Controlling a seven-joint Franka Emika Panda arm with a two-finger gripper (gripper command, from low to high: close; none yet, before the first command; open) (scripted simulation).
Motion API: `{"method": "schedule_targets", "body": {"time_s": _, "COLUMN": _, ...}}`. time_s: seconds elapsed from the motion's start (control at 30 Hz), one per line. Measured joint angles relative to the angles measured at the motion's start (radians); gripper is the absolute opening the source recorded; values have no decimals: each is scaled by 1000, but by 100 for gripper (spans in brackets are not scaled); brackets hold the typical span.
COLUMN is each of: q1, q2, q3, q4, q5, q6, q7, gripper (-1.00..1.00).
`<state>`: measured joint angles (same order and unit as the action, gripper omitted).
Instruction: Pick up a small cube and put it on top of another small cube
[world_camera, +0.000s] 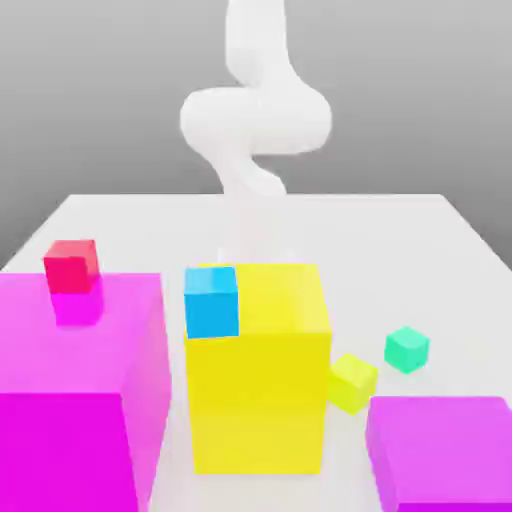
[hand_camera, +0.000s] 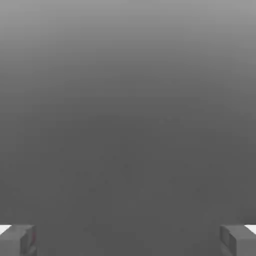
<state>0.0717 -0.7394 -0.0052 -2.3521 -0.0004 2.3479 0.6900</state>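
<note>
- Arm (world_camera: 255, 110): white, blurred, rises behind the big yellow block (world_camera: 258, 370) at the far side of the table (world_camera: 400, 230). Its lower end drops out of sight behind the block's top edge.
- Left magenta block (world_camera: 75, 390): largest thing present, just beside the yellow block on the exterior view's left, with a narrow gap between them.
- Right magenta block (world_camera: 445, 450): lower, at the near corner, to the exterior view's right of the yellow block.
- Red cube (world_camera: 70, 265): sits on the left magenta block's top, far from the yellow block.
- Blue cube (world_camera: 211, 301): shows against the yellow block's upper left corner; whether it rests on the block or in front of it I cannot tell.
- Yellow-green cube (world_camera: 352, 382): on the table, just beside the yellow block's lower right side.
- Teal cube (world_camera: 407, 349): the piece to lift. On the table, free on all sides, right of the yellow block and a little past the yellow-green cube, turned diagonally to the table edges. No long axis, so either pair of faces serves.
- Key relation (judged): the arm is behind the yellow block, the teal cube off to the block's right, so the reach must go sideways and toward the near edge, then down.
- Gripper (hand_camera: 128, 240): fingers (hand_camera: 17, 240) spread wide apart in the hand view, nothing between them, touching nothing.
</note>
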Motion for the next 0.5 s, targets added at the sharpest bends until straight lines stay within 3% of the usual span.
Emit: {"method": "schedule_targets", "body": {"time_s": 0.5, "q1": 416, "q2": 365, "q3": -12, "q4": -314, "q5": 9, "q6": 290, "q7": -672, "gripper": 0}}
